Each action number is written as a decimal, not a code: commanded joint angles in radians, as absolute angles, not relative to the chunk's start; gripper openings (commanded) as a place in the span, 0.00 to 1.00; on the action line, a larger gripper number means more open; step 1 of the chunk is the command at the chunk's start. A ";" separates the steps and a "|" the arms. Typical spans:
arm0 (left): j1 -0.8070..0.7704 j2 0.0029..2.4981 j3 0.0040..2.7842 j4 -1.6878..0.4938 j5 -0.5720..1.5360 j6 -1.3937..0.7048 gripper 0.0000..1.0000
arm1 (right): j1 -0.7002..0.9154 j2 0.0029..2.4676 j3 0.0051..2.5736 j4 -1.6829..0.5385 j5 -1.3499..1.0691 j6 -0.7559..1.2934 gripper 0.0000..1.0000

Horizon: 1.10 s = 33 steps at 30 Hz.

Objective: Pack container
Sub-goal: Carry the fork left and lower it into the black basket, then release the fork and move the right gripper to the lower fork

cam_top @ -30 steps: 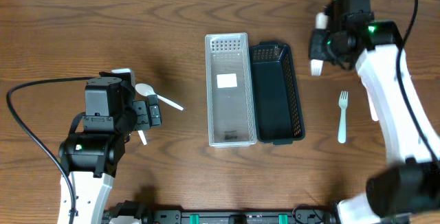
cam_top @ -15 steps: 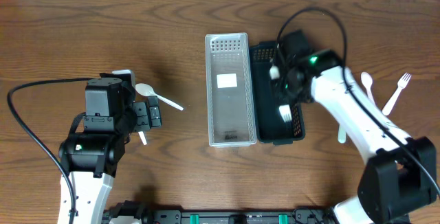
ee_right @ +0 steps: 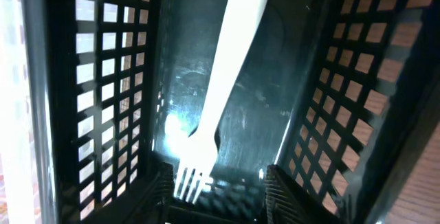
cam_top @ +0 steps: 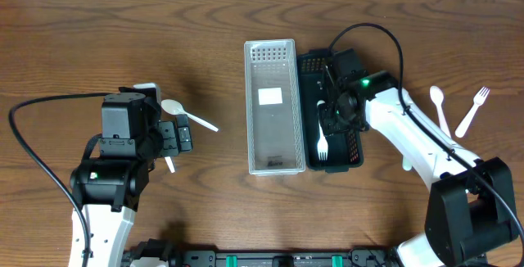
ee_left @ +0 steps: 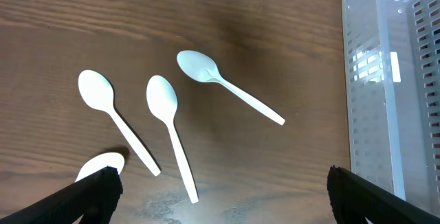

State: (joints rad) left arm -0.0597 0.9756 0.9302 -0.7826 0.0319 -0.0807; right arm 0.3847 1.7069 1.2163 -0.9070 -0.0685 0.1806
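The white fork (ee_right: 223, 80) lay flat on the floor of the black basket (cam_top: 309, 156), with its prongs pointing to the near end and its handle pointing to the far end. The right gripper (ee_right: 218, 195) hung low inside that basket, right over the prongs. Its two fingers (ee_right: 163, 191) stood apart, one on each side of the fork, and they were not pinching it. The black basket sat in the middle of the brown table (cam_top: 123, 29), side by side with a clear container (cam_top: 249, 111) – the two were touching along their long walls. The clear container had nothing in it but a white label on its bottom. Past the right arm, a white spoon (cam_top: 440, 107) and another fork (cam_top: 473, 110) lay on the wood close together. A third fork (cam_top: 407, 165) peeked out from under the arm, so I could only see a bit of it. Far over on the other side, the left gripper (ee_left: 227, 196) hung above the table with its fingers wide apart, and it held nothing. Under it lay three white spoons (ee_left: 168, 131) – all bowl up, none of them touching. A fourth one (ee_left: 100, 165) showed only its round end beside one finger.
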 commanded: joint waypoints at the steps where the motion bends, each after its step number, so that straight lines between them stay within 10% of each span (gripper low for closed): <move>1: -0.057 0.979 0.949 -0.785 0.042 -0.072 0.98 | 0.388 1.692 1.328 -0.944 -0.067 0.163 0.45; 17: -0.057 0.979 0.949 -0.785 0.042 -0.072 0.98 | 0.066 1.557 1.460 -1.168 0.046 0.332 0.05; 33: -0.057 0.979 0.949 -0.785 0.042 -0.072 0.98 | 0.080 1.560 1.157 -1.114 -0.112 0.253 0.06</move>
State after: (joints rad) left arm -0.0597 0.9756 0.9302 -0.7822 0.0425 -0.0788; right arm 0.0689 1.5513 1.1763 -1.1271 -0.0406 0.2981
